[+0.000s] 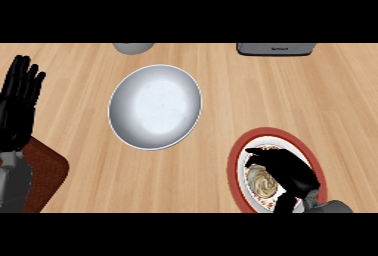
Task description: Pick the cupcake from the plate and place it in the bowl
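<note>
On a pale wooden worktop (244,110), the robot's right hand (289,172) is down over a red-rimmed plate (238,167) near the near right corner, its dark fingers and thumb curled around the cupcake (260,181), which sits on the plate's white centre. Only part of the cupcake's swirled, pale top shows beside the palm; the rest is hidden by the hand. Whether the cupcake has lifted off the plate cannot be told.

Toward the middle of the worktop, well apart from the plate and to its far left, stands the wide grey-white bowl (155,106), nothing inside it.

The left hand (18,100) shows at the worktop's left edge, fingers straight and pointing toward the far edge, holding nothing. Beneath its forearm, at the near left corner, lies a dark reddish-brown board (46,175) with a rounded corner.

At the far edge, a grey rounded object (133,47) sits to the left of centre and a dark grey appliance (276,48) to the right, both only partly in view.
</note>
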